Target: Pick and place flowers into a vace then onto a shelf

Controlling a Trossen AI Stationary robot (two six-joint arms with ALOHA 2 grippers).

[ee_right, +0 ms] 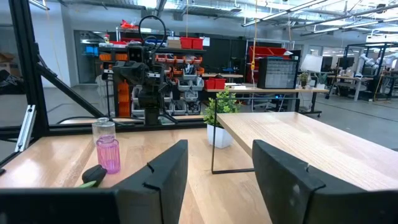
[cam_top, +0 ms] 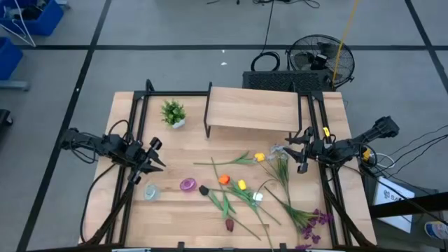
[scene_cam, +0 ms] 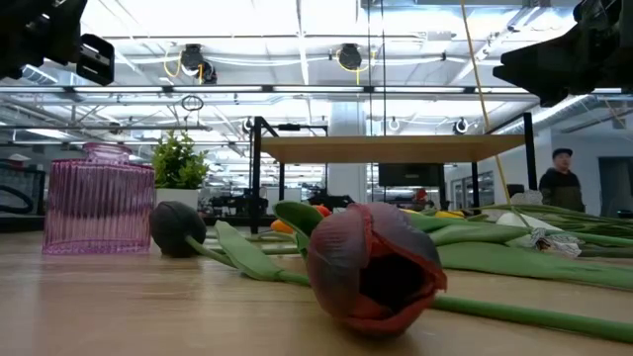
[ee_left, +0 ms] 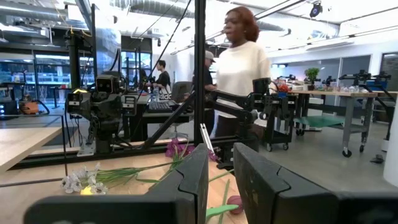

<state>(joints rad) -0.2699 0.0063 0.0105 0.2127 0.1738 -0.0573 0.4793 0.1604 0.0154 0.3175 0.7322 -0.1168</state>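
Loose flowers [cam_top: 241, 185] lie scattered across the worktop [cam_top: 189, 217], near the purple vase [cam_top: 187, 185] and in front of the shelf [cam_top: 253, 110]. Left hand [cam_top: 155, 155] and right hand [cam_top: 299, 148] hover empty, fingers apart. The flowers look light and floppy; thin stems are best pinched mid-length.

No text, label, brand or number can be read anywhere except "adidas" on a bystander's dark shirt. A white sign [cam_top: 393, 198] lies on the floor just beside the counter's [cam_top: 182, 210] right edge and carries dark print, but the letters are too small to make out.
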